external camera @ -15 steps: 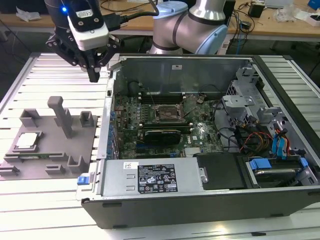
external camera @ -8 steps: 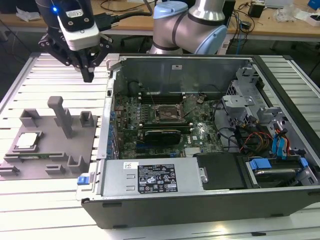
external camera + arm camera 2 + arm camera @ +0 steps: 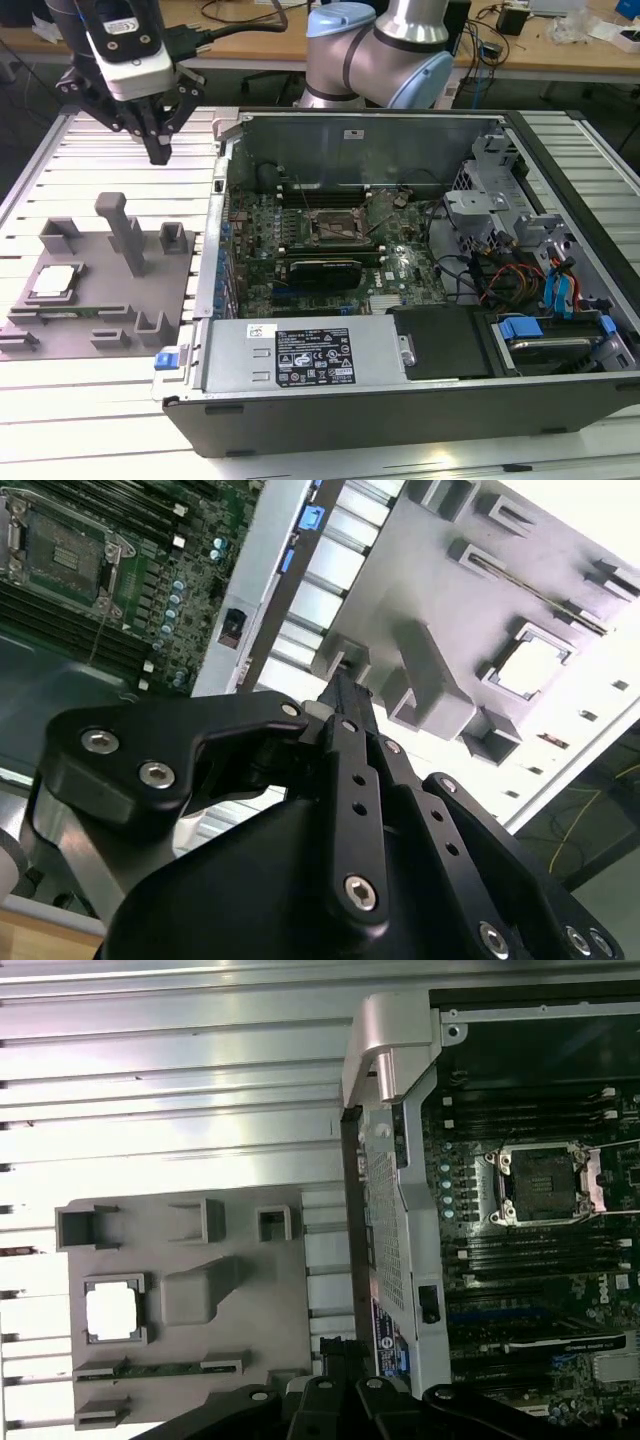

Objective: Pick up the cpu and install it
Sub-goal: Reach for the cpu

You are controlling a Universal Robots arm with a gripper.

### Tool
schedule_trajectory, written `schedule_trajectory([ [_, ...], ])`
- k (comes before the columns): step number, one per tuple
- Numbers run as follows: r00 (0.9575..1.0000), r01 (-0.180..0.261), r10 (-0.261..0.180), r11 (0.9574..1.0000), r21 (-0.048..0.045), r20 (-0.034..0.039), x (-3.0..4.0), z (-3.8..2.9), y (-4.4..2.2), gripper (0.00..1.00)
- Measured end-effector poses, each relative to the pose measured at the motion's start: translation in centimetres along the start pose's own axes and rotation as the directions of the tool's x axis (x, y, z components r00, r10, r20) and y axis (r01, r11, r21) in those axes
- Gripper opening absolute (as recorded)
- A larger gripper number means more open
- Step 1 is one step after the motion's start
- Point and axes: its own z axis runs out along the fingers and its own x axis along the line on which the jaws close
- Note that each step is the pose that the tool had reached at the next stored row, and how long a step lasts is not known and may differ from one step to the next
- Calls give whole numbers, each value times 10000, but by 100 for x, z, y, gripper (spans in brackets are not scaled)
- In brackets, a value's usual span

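Note:
The cpu (image 3: 55, 282) is a pale silver square lying flat in a recess of the grey fixture block (image 3: 110, 265) on the exterior view's left, outside the computer case. Both wrist views show it too, cpu (image 3: 530, 667) and cpu (image 3: 112, 1312). My gripper (image 3: 160, 153) hangs high above the slatted table, behind the fixture and to the right of the cpu, well clear of it. Its fingers (image 3: 345, 680) meet at the tips with nothing between them. The open socket (image 3: 335, 226) sits on the motherboard inside the case, socket (image 3: 545, 1185).
The open computer case (image 3: 400, 400) takes up the middle and the exterior view's right, with its power supply (image 3: 300, 355) along the near side. A tall grey post (image 3: 125, 232) and small brackets rise from the fixture. A green memory stick (image 3: 160, 1368) lies in the fixture's slot.

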Motion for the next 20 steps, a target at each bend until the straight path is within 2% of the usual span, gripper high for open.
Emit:
schedule_trajectory([
  [2, 10000, 1, -1, 10000, 0, 1, 52, 0, -4, 11],
  [5, 10000, 0, 0, 10000, 0, 6, 187, 0, -14, 11],
  [9, 10000, 2, -2, 10000, -1, 15, 314, -2, -24, 11],
  [12, 10000, 1, -1, 10000, -1, 22, 450, -4, -34, 11],
  [14, 10000, 3, -3, 10000, -1, 24, 503, -5, -38, 11],
  [16, 10000, 1, -1, 10000, -1, 29, 594, -6, -45, 11],
  [20, 10000, 2, -2, 10000, -2, 32, 712, -7, -54, 11],
])
